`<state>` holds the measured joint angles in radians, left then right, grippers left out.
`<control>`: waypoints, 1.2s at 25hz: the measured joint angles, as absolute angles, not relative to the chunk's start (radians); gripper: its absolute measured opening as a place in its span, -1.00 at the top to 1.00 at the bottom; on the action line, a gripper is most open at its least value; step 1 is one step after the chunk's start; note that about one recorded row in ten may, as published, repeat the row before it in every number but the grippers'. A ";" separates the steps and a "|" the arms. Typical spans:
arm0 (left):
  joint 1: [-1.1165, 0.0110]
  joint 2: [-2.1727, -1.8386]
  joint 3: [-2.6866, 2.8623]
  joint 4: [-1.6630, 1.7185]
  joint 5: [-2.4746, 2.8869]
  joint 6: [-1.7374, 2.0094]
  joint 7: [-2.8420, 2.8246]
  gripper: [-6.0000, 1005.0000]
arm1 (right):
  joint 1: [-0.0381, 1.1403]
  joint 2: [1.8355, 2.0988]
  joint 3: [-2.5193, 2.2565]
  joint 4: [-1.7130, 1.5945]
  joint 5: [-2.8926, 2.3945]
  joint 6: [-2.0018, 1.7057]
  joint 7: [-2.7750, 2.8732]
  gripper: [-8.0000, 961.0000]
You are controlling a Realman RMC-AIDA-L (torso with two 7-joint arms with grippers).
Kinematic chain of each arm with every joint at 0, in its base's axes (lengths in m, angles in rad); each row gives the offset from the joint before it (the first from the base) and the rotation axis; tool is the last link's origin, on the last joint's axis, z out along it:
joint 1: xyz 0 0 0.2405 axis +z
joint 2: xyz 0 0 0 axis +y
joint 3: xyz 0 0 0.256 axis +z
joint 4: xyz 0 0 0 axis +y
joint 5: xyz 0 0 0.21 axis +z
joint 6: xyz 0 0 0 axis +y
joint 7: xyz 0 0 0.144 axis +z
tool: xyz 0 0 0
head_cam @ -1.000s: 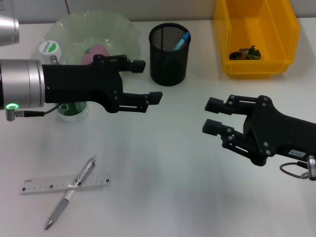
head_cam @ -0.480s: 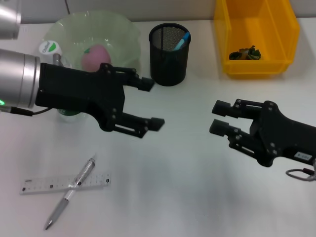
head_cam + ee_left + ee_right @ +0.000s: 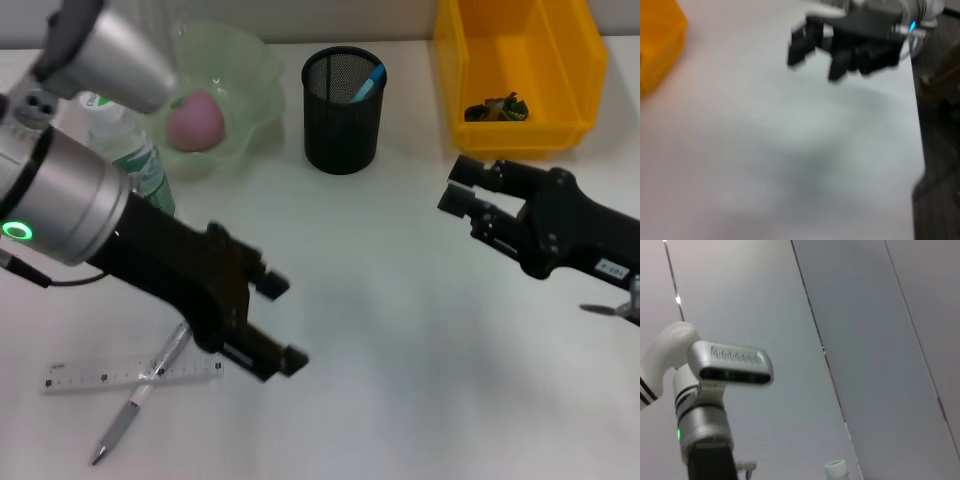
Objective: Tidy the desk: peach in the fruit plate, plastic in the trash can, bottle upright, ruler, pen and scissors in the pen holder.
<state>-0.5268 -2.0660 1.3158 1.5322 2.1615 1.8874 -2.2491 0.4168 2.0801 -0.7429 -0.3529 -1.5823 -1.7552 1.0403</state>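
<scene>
While left hand point(image 3: 280, 322) hangs open just beside pen point(image 3: 140, 393) & ruler point(image 3: 130, 372), right hand point(image 3: 465, 199) hovers open over tabletop point(image 3: 400, 380).

Pen point(image 3: 140, 400) across ruler point(image 3: 90, 374); peach point(image 3: 195, 121) in plate point(image 3: 255, 70) — behind.

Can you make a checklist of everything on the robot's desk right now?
Surface: white desk, no spills seen.
Job's things: peach in the fruit plate; bottle upright; pen crossing the ruler on the desk; blue-tipped item in the pen holder; scrap in the yellow bin.
Clutter: nothing seen.
Grippers: left gripper open, beside the pen; right gripper open, empty.
Cables: thin cable by the right wrist.
Surroundings: grey wall panels.
</scene>
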 joint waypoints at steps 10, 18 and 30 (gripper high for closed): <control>-0.612 -2.070 1.399 1.412 2.373 1.904 -2.260 -0.45 | 0.458 2.084 -0.705 -0.337 -1.577 -1.711 1.046 0.20; -0.679 -2.071 1.343 1.293 2.381 1.905 -2.257 -0.29 | 0.479 2.085 -0.704 -0.336 -1.577 -1.676 1.046 0.20; -0.678 -2.070 1.328 1.289 2.526 1.802 -2.204 -0.40 | 0.499 2.085 -0.704 -0.336 -1.567 -1.621 1.046 0.20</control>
